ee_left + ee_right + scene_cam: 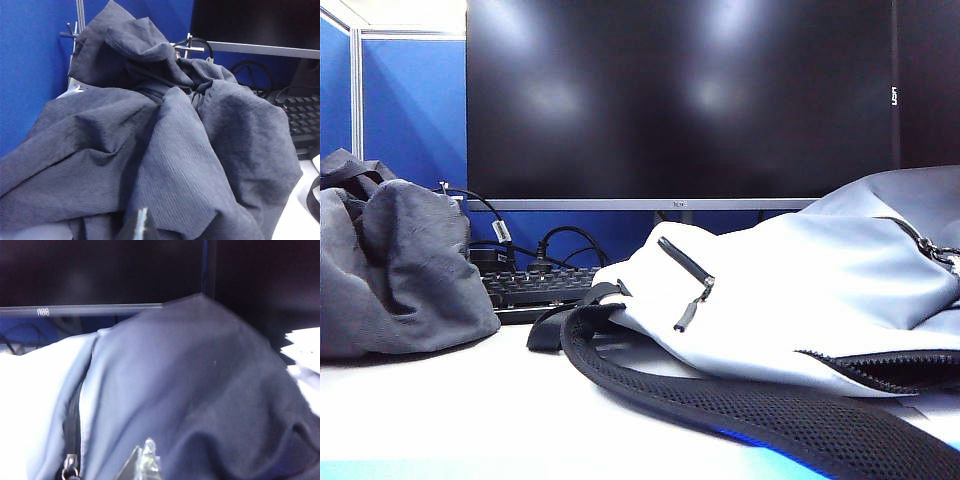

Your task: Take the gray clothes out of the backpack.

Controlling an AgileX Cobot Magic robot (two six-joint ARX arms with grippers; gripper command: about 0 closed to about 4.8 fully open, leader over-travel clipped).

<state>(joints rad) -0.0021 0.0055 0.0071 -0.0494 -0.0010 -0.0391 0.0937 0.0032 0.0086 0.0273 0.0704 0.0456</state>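
**Clothes out, backpack left lying: the job looks all but done**

The gray clothes (395,265) are seen heaped on the white table (470,400) at the left of the exterior view, well apart from the backpack (800,290), which is sprawled across the right with its black mesh strap (720,400) curled in front. Nothing dark is seen poking from the bag. The left gripper (141,225) is held pinched together, most likely on a bit of the cloth, just before the bundle. The right gripper (145,460) is closed on nothing, close over the backpack. Little is judged to remain.
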